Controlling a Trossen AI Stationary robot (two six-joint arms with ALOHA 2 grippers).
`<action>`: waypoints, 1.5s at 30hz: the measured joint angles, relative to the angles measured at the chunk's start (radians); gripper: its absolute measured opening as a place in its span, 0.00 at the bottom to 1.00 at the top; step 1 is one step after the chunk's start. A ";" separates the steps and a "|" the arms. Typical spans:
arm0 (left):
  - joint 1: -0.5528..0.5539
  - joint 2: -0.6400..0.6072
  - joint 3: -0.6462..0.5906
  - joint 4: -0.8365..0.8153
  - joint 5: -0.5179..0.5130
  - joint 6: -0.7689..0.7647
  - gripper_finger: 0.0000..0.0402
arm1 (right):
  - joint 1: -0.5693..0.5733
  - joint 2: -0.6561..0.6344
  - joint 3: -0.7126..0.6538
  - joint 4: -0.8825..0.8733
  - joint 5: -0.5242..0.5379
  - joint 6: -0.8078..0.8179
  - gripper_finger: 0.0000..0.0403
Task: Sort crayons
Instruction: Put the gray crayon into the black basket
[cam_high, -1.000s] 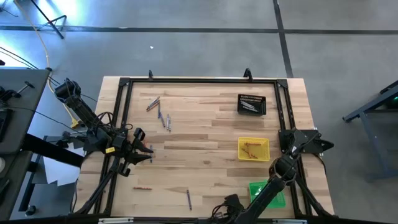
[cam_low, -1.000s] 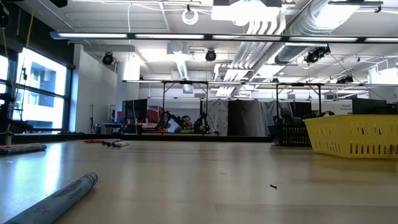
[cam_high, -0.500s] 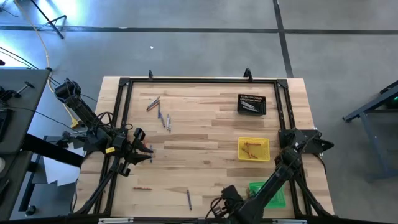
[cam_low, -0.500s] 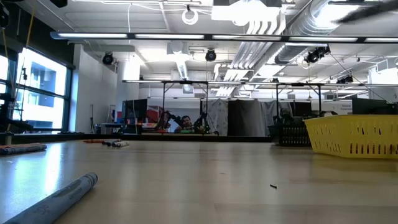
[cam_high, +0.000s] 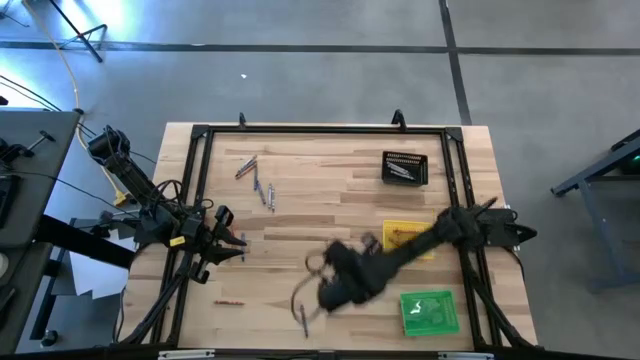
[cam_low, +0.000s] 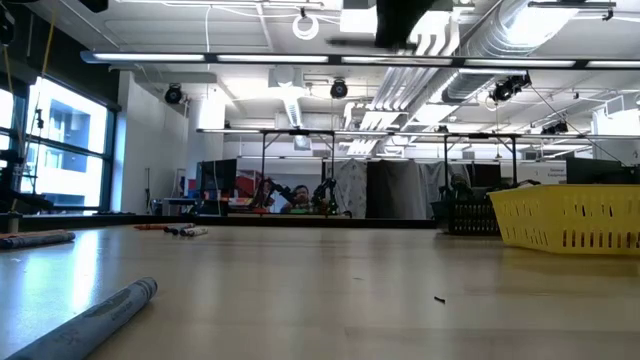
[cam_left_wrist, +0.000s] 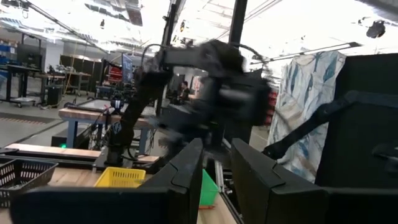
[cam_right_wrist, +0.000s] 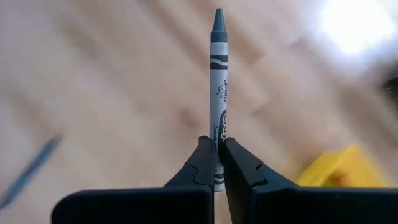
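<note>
My right gripper (cam_high: 312, 285) is over the near middle of the table, blurred, and is shut on a grey crayon (cam_right_wrist: 218, 74). Another grey crayon (cam_high: 303, 318) and an orange-red one (cam_high: 229, 302) lie flat near the table's near edge. Several more crayons (cam_high: 256, 180) lie at the far left. The black tray (cam_high: 404, 168), yellow tray (cam_high: 408, 238) and green tray (cam_high: 430, 310) stand along the right side. My left gripper (cam_high: 238, 248) waits at the table's left edge, its fingers (cam_left_wrist: 193, 168) a narrow gap apart and empty. My right gripper pinches the grey crayon near its flat back end (cam_right_wrist: 217, 146) between its two fingers. The crayon runs along the fingers and sticks out forward past them, pointed tip away. It is lifted clear of the table.
The right arm (cam_high: 420, 240) reaches across the yellow tray's near left part. In the low view a grey crayon (cam_low: 95, 318) lies close at the left and the yellow tray (cam_low: 570, 218) stands at the right. Black frame rails (cam_high: 320, 130) border the table.
My right gripper has swung fast from the near edge beside the green tray toward the table's left and far side, and is now over the near middle, blurred. The crayons on the table and the left arm have stayed put.
</note>
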 joint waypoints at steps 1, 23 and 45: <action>0.000 0.000 0.000 -0.002 0.000 -0.001 0.18 | -0.028 -0.028 -0.046 -0.001 0.009 -0.018 0.01; 0.021 0.000 0.000 -0.015 -0.099 0.033 0.18 | -0.461 -0.876 -1.301 0.403 0.176 0.188 0.01; 0.102 0.000 0.000 -0.015 -0.126 0.082 0.18 | -0.755 -0.887 -1.649 0.997 0.405 0.075 0.01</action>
